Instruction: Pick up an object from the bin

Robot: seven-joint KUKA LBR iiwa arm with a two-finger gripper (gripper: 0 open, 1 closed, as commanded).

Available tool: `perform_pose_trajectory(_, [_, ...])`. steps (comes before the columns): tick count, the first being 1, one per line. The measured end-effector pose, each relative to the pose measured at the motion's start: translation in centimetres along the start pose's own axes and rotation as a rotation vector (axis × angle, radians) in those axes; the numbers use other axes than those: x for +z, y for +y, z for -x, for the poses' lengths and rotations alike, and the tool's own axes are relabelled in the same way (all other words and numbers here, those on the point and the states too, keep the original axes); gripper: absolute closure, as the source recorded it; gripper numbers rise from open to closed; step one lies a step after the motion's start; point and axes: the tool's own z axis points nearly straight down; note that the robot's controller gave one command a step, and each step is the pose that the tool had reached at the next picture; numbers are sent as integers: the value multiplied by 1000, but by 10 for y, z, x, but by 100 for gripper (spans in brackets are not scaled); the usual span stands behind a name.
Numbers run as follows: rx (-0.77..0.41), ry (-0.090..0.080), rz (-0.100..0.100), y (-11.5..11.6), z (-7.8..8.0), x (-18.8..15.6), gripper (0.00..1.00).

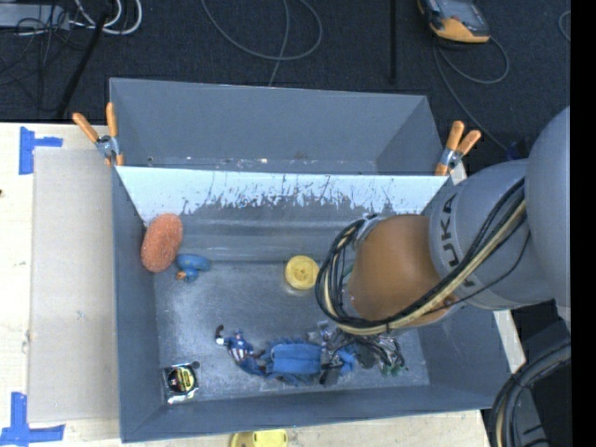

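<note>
- Room is widest in the left half of the bin [270, 128]. A rust-orange oval pad [161, 242] and a small blue piece [192, 265] lie by the left wall, and a tape measure [181, 378] lies in the near-left corner.
- Mid-bin, along the near wall, lies a blue heap [293, 359]; a yellow disc [302, 273] sits apart behind it.
- Low at that heap's right end is the gripper [358, 352]; I cannot tell whether it is open or closed.
- A straight vertical lift seems wisest, as the near wall crowds it.
</note>
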Motion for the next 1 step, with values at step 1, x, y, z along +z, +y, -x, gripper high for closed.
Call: perform_pose_trajectory(1, [-12, 4, 1, -24, -19, -199, 100])
